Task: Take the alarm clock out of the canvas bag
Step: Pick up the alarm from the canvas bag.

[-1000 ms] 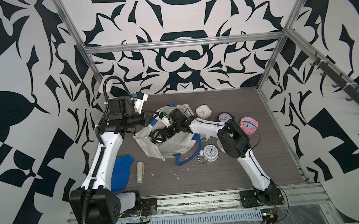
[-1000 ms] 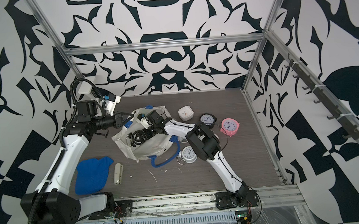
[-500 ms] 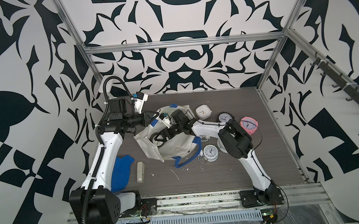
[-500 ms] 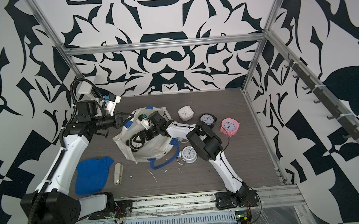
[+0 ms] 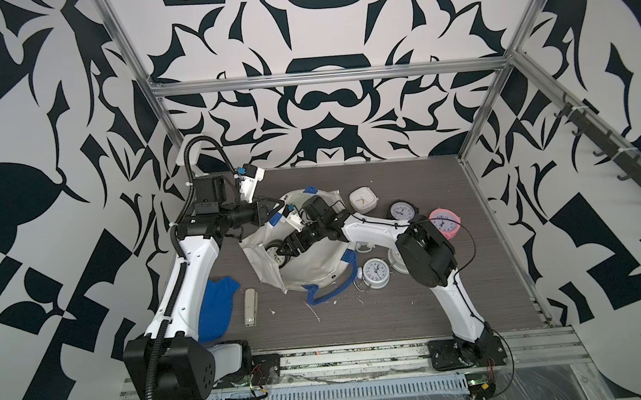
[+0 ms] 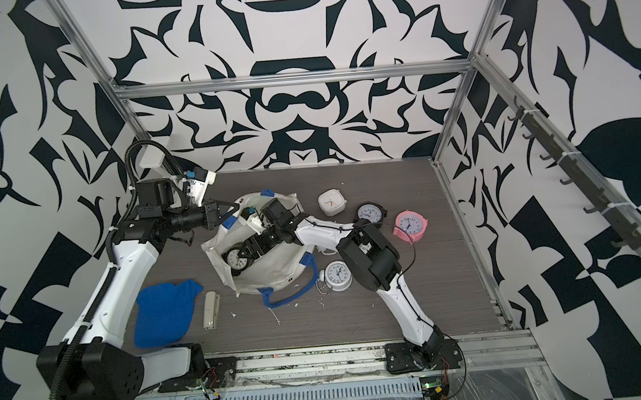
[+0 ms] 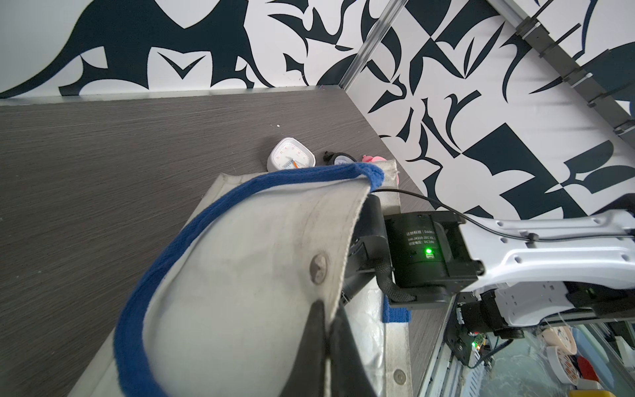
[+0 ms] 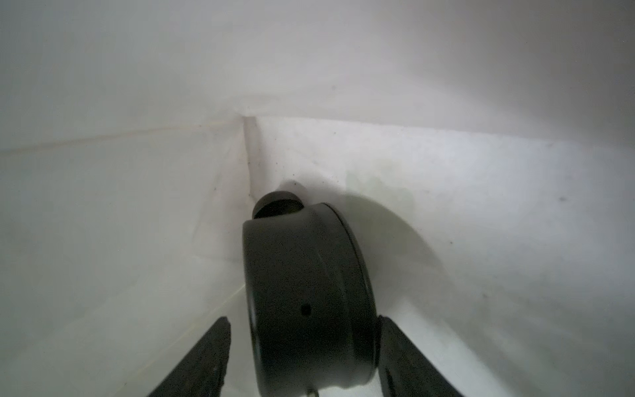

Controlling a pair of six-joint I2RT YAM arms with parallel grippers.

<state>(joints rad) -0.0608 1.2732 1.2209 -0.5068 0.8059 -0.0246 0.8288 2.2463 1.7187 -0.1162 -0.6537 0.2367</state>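
Black alarm clock [image 8: 305, 292] sits inside the canvas bag [image 5: 316, 270], on edge near a bottom corner. Over the last second the right fingers [image 8: 206, 354] have gone deeper and narrowed round its body. They're part open: one about touching, a gap at the other, so no grip yet. Left fingers [image 7: 309, 343] are pinched shut on the bag's rim.

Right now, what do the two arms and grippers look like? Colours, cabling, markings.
Both arms have white shell links and black joint housings. The left arm carries a black corrugated conduit; the right arm has a thin black cable. The left gripper and right gripper have black tapered fingers. A right-arm joint motor shows a green light and small white print.
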